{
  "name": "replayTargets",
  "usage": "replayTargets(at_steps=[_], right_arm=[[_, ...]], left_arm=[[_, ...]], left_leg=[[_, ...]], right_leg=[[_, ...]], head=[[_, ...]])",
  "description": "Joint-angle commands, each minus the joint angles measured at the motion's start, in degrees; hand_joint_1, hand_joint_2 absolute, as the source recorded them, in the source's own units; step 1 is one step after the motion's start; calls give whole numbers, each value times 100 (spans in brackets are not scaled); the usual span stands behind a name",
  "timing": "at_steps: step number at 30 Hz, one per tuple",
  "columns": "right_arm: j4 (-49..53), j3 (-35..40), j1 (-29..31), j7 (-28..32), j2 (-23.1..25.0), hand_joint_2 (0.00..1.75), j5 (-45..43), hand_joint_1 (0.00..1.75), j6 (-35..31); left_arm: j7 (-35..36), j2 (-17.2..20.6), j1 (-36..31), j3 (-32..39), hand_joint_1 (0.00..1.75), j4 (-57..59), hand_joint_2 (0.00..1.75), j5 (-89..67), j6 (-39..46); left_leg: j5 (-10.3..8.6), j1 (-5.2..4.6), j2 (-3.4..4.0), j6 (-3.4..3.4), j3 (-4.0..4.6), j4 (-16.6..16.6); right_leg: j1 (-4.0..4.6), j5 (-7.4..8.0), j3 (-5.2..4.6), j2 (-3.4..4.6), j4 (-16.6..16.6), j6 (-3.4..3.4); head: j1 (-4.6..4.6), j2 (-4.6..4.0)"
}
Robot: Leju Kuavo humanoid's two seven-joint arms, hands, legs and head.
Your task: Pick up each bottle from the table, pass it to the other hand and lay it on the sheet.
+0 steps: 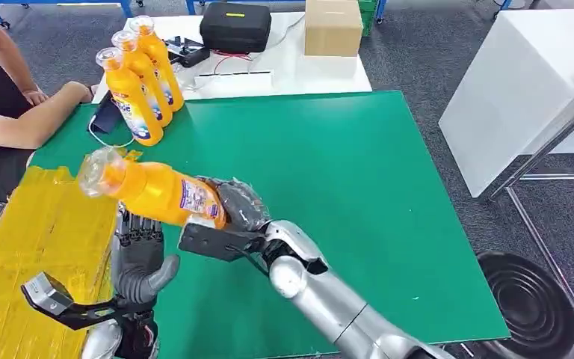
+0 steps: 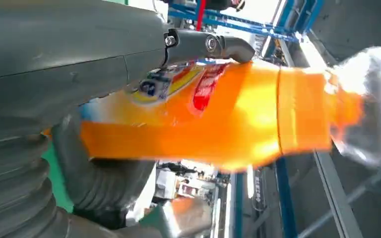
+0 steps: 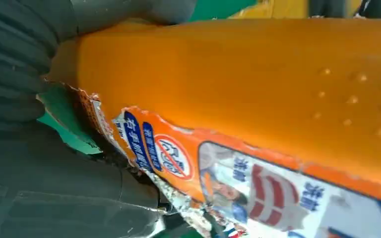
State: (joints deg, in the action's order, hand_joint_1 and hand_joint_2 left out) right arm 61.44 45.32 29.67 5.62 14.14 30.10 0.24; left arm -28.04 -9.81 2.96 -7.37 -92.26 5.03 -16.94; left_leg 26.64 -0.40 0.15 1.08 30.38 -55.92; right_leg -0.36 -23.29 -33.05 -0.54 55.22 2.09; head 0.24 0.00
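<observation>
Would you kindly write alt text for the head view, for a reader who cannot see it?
The robot's right hand holds an orange bottle tilted on its side above the green table, over the left hand waiting just below with fingers raised. Three more orange bottles stand at the table's far left corner, beside a seated person's arm, and a yellow sheet lies at left.

Green bench (image 1: pixel 329 172) carries three orange bottles (image 1: pixel 140 82) at its far corner; yellow sheet (image 1: pixel 37 239) alongside.

Far white table (image 1: pixel 284 75) holds black zipped case (image 1: pixel 235 26), brown cardboard box (image 1: pixel 333 26). Person's forearm (image 1: pixel 34 120) rests far left. Black ribbed round bin (image 1: pixel 527 303) near right on floor.
</observation>
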Motion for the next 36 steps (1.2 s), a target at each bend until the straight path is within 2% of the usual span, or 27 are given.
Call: replayTargets(at_steps=[1,2,15,18,19,25,36], right_arm=[[-321,1290,-252,135,-15,175,295,175,40],[-316,1284,-233,137,-25,175,290,175,49],[-307,1276,-199,140,-39,175,289,175,58],[-115,1805,-381,260,-146,175,431,175,184],[-127,1977,-245,362,-208,175,442,175,254],[293,2245,-204,641,-476,175,438,175,392],[484,2129,-258,647,-552,175,457,175,398]], left_arm=[[17,5,-68,50,0,290,175,-56,37],[17,0,-72,48,0,286,175,-55,36],[17,-4,-74,46,0,285,175,-55,35],[-36,-11,38,175,0,221,175,-64,69],[-54,-1,40,197,0,211,175,-58,83],[-100,4,117,345,0,147,175,-43,96],[-157,-12,164,406,0,135,175,-58,81]], left_leg=[[17,17,4,-16,-43,8],[2,4,-9,-6,-14,7],[4,8,-13,-11,-17,5],[6,11,-10,-11,-22,4],[3,7,-6,-8,-19,9],[6,12,2,-10,-13,-1],[3,7,8,-9,-10,3]], right_leg=[[16,-12,45,11,-15,-8],[4,-4,15,-4,-8,-3],[8,-8,22,-12,-10,-7],[11,-9,26,-9,-11,-7],[7,-5,21,-7,-14,-5],[12,-10,17,-1,-8,-6],[7,-6,10,5,-7,-6]], head=[[-2,0],[-4,0],[0,0],[0,2],[0,0],[-2,0],[0,0]])
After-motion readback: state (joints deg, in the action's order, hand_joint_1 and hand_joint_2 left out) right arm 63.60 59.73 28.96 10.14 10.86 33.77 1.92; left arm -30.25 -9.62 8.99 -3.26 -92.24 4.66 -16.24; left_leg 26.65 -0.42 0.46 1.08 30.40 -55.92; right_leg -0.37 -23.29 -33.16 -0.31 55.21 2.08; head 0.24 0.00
